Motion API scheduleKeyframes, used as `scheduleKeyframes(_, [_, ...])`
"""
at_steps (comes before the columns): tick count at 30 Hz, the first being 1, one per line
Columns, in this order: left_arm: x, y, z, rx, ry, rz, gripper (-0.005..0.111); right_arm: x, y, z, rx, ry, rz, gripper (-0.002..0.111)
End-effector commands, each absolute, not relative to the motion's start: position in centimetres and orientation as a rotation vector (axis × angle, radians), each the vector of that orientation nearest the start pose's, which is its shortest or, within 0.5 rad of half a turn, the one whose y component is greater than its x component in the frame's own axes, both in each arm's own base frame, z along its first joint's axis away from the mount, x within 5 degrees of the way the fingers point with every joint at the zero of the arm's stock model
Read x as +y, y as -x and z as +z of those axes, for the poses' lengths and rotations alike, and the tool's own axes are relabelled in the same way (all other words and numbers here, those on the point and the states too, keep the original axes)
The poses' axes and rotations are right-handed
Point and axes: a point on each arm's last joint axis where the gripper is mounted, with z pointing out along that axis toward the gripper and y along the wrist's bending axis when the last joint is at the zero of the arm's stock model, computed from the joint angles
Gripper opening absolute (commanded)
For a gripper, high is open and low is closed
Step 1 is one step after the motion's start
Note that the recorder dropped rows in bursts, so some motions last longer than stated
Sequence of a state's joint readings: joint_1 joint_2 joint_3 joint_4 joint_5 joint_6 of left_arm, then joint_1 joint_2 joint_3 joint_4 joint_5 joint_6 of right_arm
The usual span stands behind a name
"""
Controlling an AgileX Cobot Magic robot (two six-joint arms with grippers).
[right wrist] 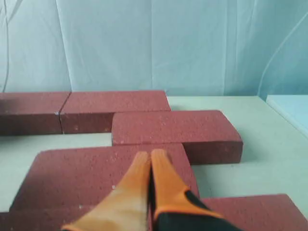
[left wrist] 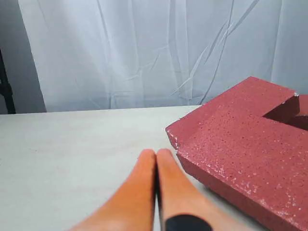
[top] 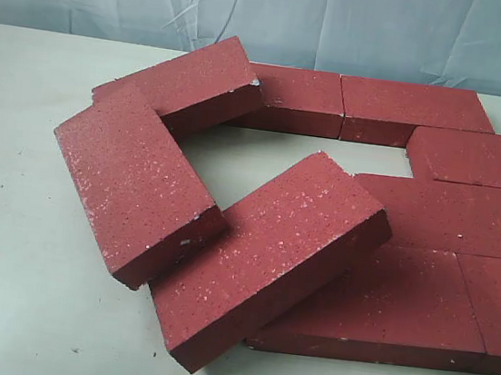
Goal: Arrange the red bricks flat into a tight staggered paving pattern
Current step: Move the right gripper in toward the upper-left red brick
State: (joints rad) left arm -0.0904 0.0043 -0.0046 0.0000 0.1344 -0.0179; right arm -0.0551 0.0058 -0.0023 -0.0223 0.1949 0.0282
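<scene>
Here red bricks point(right wrist: 72, 178) lie well below, not touching, the right pincer point(right wrist: 151, 155).

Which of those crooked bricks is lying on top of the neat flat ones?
The front middle brick: it slants across, its right end propped on the flat bricks. The other two crooked ones sit further left.

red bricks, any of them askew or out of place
Yes, three on the left sit crooked. The front brick tilts onto the flat row, the left brick overlaps it, the back-left brick lies angled.
</scene>
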Motion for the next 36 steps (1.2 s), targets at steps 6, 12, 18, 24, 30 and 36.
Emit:
scheduleKeyframes(6, [-0.5,-5.6,21.4,1.474,0.106,-0.256,0.0,-0.5,-5.4,22.4,1.353,-0.19,0.11,-0.001])
scheduleKeyframes(12, [-0.2,-5.3,23.0,1.295,0.12,-0.246,0.0,-0.6,-5.3,22.8,1.284,-0.293,0.217,-0.001])
scheduleKeyframes(18, [0.1,-4.8,24.5,1.135,0.182,-0.318,0.0,-0.8,-4.9,24.3,1.16,-0.288,0.214,-0.001])
scheduleKeyframes(24, [0.3,-4.3,28.2,1.016,0.184,-0.326,0.0,-0.7,-5.2,29.6,1.125,-0.251,0.195,-0.001])
scheduleKeyframes(30, [-0.1,-8.6,32.3,1.176,0.168,-0.278,0.0,-0.7,-8.7,35.2,1.196,-0.198,0.139,-0.001])
scheduleKeyframes(36, [-1.3,-14.6,32.9,1.673,0.012,-0.143,0.0,-0.8,-14.4,36.9,1.527,-0.155,0.071,-0.001])
